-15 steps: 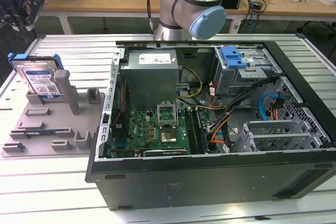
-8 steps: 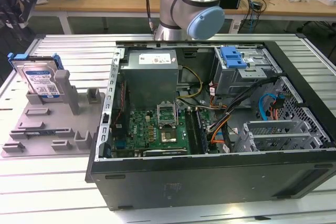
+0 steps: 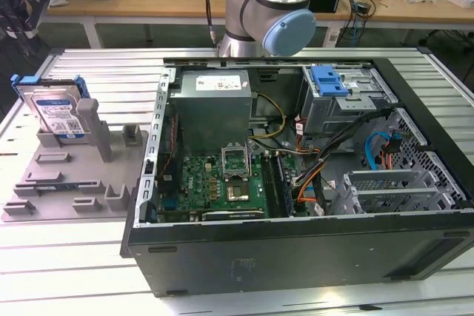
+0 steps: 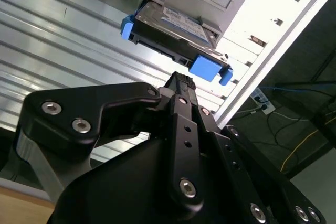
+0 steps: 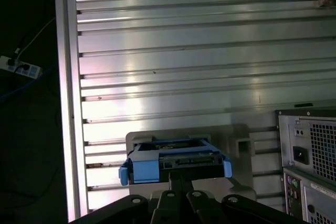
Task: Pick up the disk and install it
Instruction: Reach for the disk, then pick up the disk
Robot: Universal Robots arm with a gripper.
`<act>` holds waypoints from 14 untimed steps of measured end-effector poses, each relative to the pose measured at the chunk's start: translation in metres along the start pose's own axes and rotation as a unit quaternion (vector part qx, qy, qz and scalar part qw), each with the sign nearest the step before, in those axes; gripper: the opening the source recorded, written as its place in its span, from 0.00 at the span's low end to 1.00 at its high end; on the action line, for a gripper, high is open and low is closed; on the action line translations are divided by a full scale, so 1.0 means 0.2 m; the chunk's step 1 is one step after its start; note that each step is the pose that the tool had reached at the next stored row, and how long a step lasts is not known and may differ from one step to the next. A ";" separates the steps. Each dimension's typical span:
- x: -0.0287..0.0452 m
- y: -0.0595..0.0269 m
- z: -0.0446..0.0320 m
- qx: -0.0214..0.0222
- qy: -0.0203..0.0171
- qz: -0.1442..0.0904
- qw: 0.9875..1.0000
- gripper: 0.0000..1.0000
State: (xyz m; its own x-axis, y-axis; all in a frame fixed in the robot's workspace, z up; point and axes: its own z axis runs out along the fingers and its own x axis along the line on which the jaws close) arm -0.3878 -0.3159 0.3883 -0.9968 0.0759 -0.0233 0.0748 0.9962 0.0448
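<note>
Here we look down on a slatted metal table (image 3: pixel 89 72) carrying an open computer case (image 3: pixel 296 253), its circuit board and cables laid bare. The robot arm (image 3: pixel 270 5) rises behind the case's far side.

At the exterior view's left of the case sits a grey plate (image 3: pixel 52 183) with posts. The disk (image 3: pixel 59 112) stands in it on edge, leaning back, with its label face toward the exterior camera and its blue frame (image 3: pixel 26 81) showing around the rim. It is well apart from the drive cage inside the case, where a blue bracket (image 3: pixel 329 79) lies on top.

The task, we judge, is at its opening: the disk has not been lifted from the plate.

In both wrist views the gripper (image 4: pixel 179 82) points at the disk, which lies straight ahead of the fingertips and apart from them, with table slats between. We see a narrow edge of the disk from here. Its long side runs crosswise to the line of the fingers, so the tips aim near the middle of that edge.

The jaws look pressed together and hold nothing. In the second wrist view, the blue tab (image 4: pixel 207 68) of the frame is the part nearest the tips.
</note>
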 end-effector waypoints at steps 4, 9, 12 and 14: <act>0.000 0.000 0.000 0.000 0.000 0.000 1.000 0.11; 0.000 0.000 0.000 0.000 0.000 0.000 1.000 0.11; 0.000 0.000 0.000 0.000 0.000 0.000 1.000 0.11; 0.000 0.000 0.000 0.000 0.000 0.000 1.000 0.11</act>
State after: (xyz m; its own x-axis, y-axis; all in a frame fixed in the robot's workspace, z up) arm -0.3878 -0.3159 0.3883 -0.9968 0.0758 -0.0234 0.0747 0.9962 0.0440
